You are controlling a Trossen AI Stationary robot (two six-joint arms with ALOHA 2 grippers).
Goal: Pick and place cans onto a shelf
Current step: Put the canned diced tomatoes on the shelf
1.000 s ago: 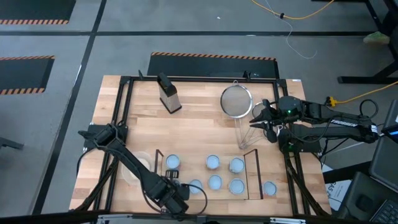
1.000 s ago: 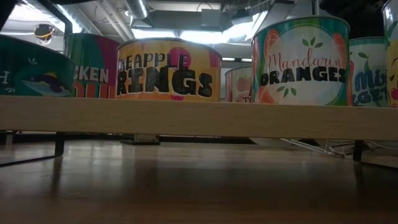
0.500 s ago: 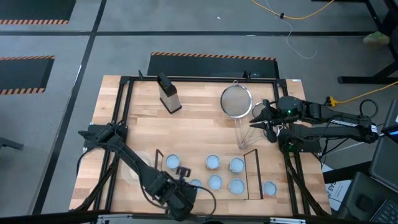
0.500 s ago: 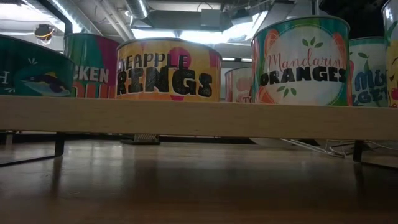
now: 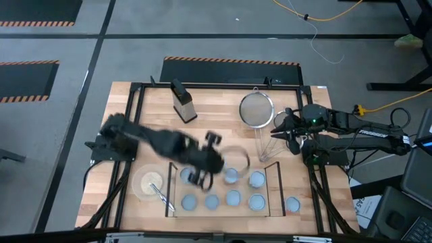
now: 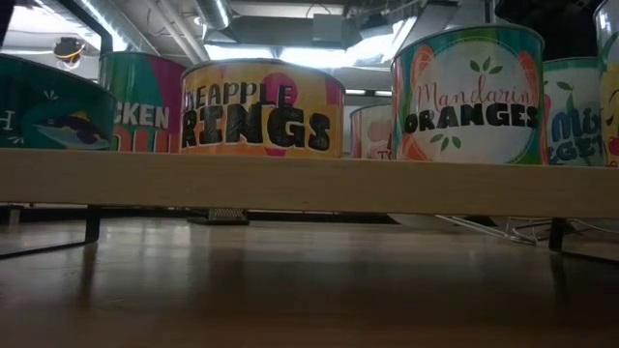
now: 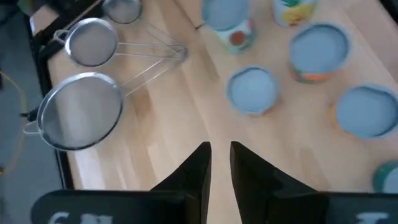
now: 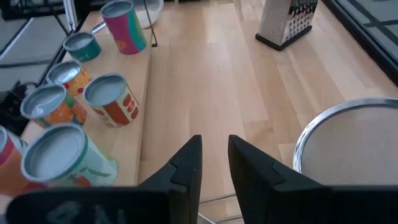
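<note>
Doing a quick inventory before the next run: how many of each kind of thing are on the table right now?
cans: 8
wire strainers: 3
grater: 1
bowl: 1
utensil in the bowl: 1
shelf: 1
Total: 15

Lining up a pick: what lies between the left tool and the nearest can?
Bare wood only, from left tool to nearest can, shown in the left wrist view.
</note>
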